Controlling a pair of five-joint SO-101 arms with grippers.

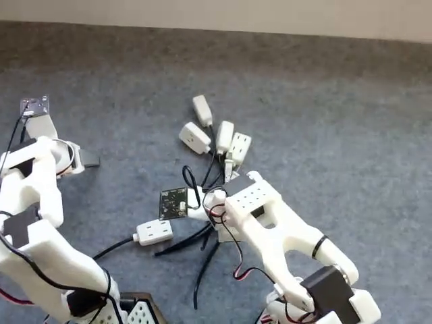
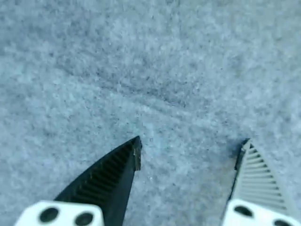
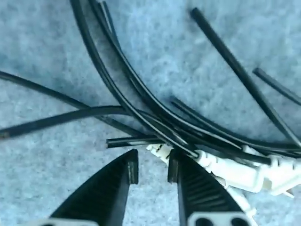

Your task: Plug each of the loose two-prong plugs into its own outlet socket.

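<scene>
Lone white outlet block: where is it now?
In the high view the outlet block lies on the carpet left of centre, just below the green circuit board, its black cord trailing toward the left arm.

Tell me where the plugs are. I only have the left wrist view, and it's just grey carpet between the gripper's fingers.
Observer: In the high view, the white plugs and sockets cluster mid-table, well off to the left gripper's right.
Operator: Is anything closer to me?
Observer: One white connector on a black cord lies apart from the cluster, nearer your arm.
Operator: What's the right arm doing?
Observer: The right gripper is open over the cable tangle, tips right next to a white plug.
</scene>
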